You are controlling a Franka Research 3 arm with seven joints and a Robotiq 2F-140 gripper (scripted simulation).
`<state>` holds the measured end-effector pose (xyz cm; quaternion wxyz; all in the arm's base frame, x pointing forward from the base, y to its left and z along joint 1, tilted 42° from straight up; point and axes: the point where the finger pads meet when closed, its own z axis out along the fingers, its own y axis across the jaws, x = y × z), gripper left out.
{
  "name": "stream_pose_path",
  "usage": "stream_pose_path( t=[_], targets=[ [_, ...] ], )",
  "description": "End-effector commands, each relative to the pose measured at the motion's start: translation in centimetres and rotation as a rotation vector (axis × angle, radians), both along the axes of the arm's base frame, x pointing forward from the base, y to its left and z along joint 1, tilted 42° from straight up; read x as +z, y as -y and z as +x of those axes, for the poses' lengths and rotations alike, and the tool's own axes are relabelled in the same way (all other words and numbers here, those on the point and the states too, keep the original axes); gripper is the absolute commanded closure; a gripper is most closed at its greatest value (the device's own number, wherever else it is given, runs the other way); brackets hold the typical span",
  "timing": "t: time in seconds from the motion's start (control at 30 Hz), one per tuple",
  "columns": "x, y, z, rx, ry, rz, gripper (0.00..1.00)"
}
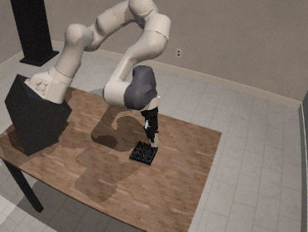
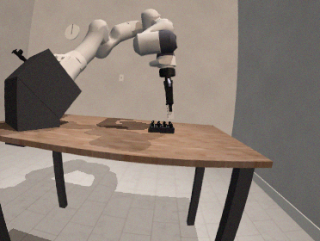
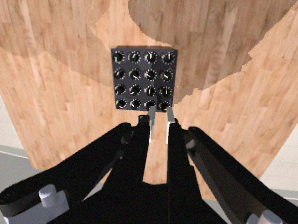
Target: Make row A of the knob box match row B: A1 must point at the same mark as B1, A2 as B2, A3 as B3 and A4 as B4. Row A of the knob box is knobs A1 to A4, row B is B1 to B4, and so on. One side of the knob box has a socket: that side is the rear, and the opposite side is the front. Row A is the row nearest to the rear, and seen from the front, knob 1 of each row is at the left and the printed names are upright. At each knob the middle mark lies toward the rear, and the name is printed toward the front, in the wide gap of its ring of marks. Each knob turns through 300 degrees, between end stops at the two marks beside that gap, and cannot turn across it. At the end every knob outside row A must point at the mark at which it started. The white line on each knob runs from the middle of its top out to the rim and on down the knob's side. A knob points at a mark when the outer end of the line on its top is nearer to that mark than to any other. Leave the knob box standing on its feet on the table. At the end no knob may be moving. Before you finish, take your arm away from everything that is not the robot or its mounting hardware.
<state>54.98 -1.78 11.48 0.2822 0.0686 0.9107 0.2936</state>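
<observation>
The black knob box [image 1: 141, 161] [image 2: 162, 130] [image 3: 142, 65] stands flat on the table, with four rows of dark knobs with white lines and marks. The printed names and the socket cannot be made out, so I cannot tell which row is A. My gripper [image 1: 155, 142] [image 2: 170, 115] [image 3: 160, 114] points down, its fingers open with a narrow gap and nothing held. Its tips are a little above the box. In the wrist view they appear at the box's lower right edge, close to the corner knob [image 3: 164, 106]. A fingertip partly covers the edge beside that knob.
The wooden table [image 1: 182, 166] [image 2: 206, 148] carries the box. The arm's dark angular base [image 1: 35, 120] [image 2: 39, 99] stands at the table's left end in the top and exterior views. The arm's shadow falls across the table near the box.
</observation>
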Motion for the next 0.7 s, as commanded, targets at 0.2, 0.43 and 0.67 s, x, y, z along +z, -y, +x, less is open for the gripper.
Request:
stream_pose_path(
  t=[0.2, 0.43, 0.67],
  targets=[
    [0.32, 0.02, -0.12, 0.03, -0.163, 0.021, 0.88],
    [0.5, 0.15, -0.23, 0.03, -0.163, 0.021, 0.88],
    [0.67, 0.26, -0.32, 0.03, -0.163, 0.021, 0.88]
  ],
)
